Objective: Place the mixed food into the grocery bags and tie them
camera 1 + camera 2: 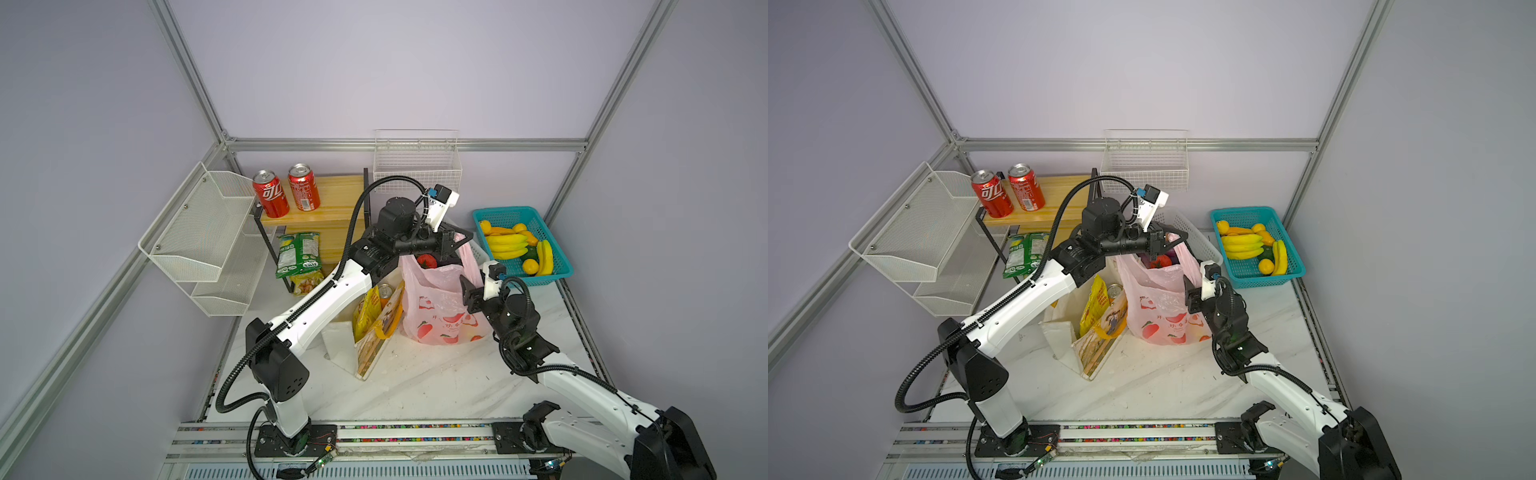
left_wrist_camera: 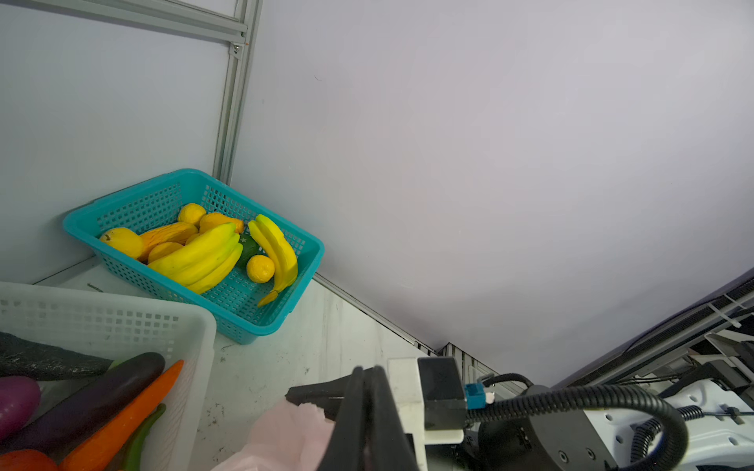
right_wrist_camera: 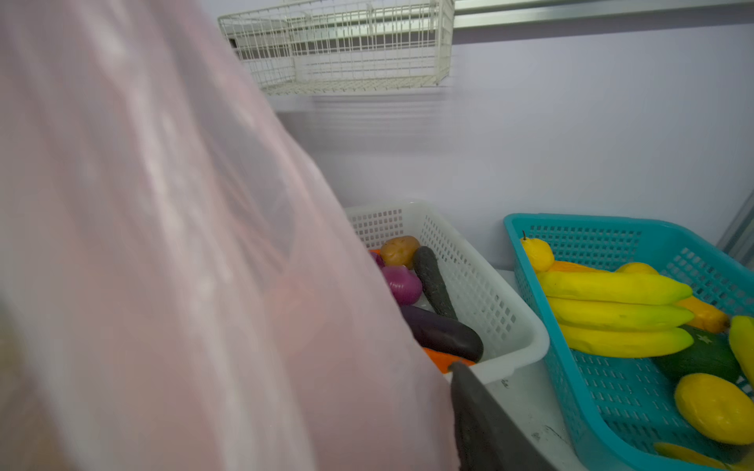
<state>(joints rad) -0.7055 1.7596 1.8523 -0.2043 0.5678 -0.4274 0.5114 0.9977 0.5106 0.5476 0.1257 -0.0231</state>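
1. Left jaws are together, clamped on a handle of the pink bag [image 1: 440,307], which stands mid-tabletop [image 1: 436,386].
2. Right jaws stand apart against the bag's right side; pink film hides one.
3. The tote [image 1: 374,353], just left of the bag, holds the yellow crisp packet [image 1: 365,309] and orange soda can [image 1: 385,290]; the left arm [image 1: 332,295] passes just above it.
4. Behind the bag is a white basket [image 3: 477,281]. At the far right corner, a teal basket [image 1: 505,210] holds bananas and round yellow fruits [image 1: 530,266].
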